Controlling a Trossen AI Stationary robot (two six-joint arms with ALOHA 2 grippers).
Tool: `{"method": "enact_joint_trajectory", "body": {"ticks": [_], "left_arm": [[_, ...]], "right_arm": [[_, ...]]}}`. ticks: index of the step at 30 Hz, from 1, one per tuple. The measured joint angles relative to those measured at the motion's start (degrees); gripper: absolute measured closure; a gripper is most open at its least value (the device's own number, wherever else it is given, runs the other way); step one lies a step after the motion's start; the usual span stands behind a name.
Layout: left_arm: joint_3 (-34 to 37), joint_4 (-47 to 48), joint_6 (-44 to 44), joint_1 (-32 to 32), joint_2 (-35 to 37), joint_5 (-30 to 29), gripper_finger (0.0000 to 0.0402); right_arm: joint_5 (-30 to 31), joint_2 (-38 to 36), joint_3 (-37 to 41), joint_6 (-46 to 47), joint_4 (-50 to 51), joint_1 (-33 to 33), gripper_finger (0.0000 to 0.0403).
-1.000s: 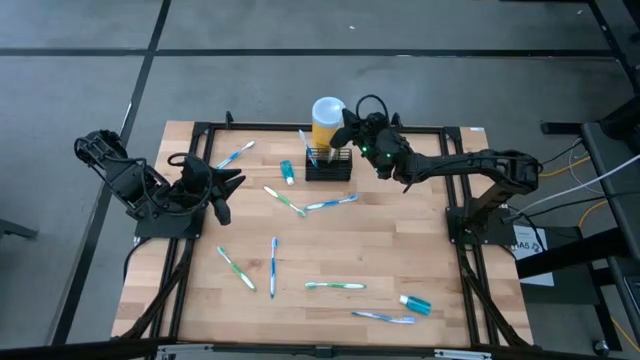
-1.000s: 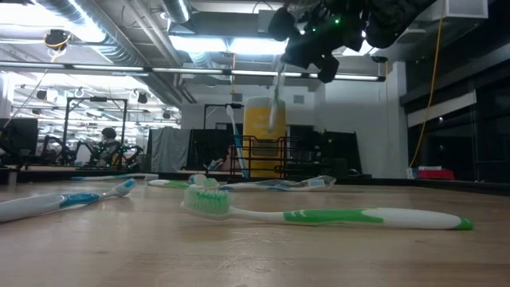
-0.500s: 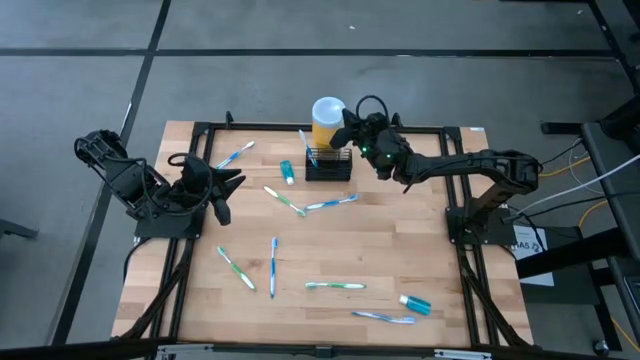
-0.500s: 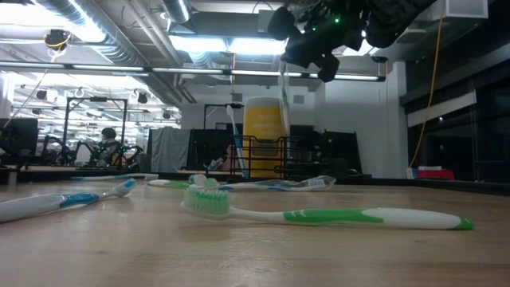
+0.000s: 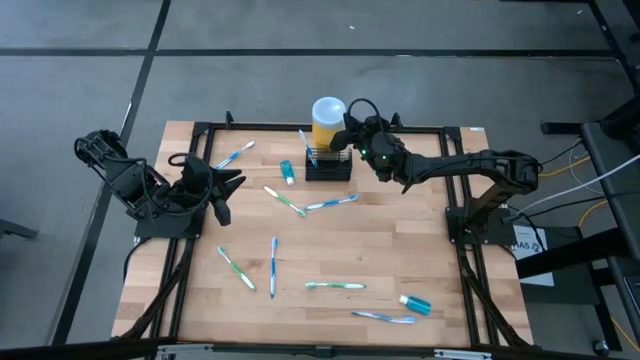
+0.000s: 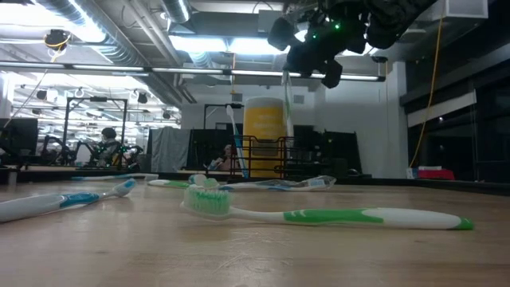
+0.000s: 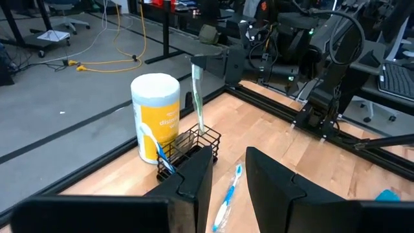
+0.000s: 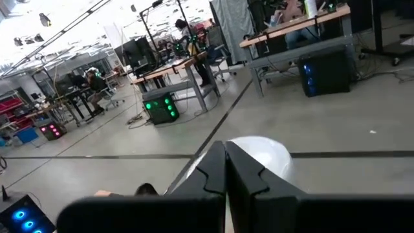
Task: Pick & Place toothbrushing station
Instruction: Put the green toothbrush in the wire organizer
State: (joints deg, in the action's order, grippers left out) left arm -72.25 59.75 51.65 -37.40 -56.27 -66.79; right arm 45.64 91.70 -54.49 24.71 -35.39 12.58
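The black wire-mesh holder (image 5: 328, 166) stands at the table's far middle, in front of a yellow cylinder with a white top (image 5: 327, 115); it also shows in the left wrist view (image 7: 189, 145). A blue toothbrush (image 7: 162, 155) leans in it. My right gripper (image 5: 349, 134) is above the holder, shut on a green toothbrush (image 7: 198, 97) that stands upright, with its lower end at the holder's top. The same toothbrush shows in the low view (image 6: 285, 104) below the gripper (image 6: 312, 57). My left gripper (image 5: 226, 186) waits open at the table's left, with nothing in it. My right gripper pinches the green toothbrush by its upper end (image 7: 195, 65) between its two shut fingers, coming in from the side. The toothbrush hangs upright below the fingers, its lower end (image 7: 200, 131) inside the holder's top rim. Whether that end rests on the holder, I cannot tell.
Several loose toothbrushes lie across the table, among them one at the middle (image 5: 330, 203) and one near the front (image 5: 335, 286). A small tube (image 5: 287, 172) lies left of the holder, another (image 5: 416, 303) at the front right. A black frame (image 5: 200, 135) borders the table.
My right gripper has lowered a little, over the holder. The green toothbrush it holds has gone from slightly tilted to upright and reaches lower toward the holder.
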Motion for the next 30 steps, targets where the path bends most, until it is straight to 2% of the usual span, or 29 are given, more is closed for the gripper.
{"method": "enact_joint_trajectory", "body": {"ticks": [6,13,19,23,30], "left_arm": [[0.0,0.0,0.1,0.0,0.0,0.1,0.0313],[0.0,0.0,0.1,0.0,0.0,0.1,0.0313],[0.0,0.0,0.1,0.0,0.0,0.4,0.0313],[0.0,0.0,0.1,0.0,0.0,0.4,0.0313],[0.0,0.0,0.1,0.0,0.0,0.4,0.0313]], "right_arm": [[1.8,0.0,3.6,6.4,-0.2,-0.1,0.0403],[3.2,0.0,7.7,10.9,-5.8,0.4,0.0403],[3.0,0.0,10.6,11.7,-12.8,2.5,0.0403],[0.8,0.2,10.8,12.4,-13.2,4.1,0.0403],[-0.3,4.5,10.8,14.6,-19.1,4.1,0.0403]]}}
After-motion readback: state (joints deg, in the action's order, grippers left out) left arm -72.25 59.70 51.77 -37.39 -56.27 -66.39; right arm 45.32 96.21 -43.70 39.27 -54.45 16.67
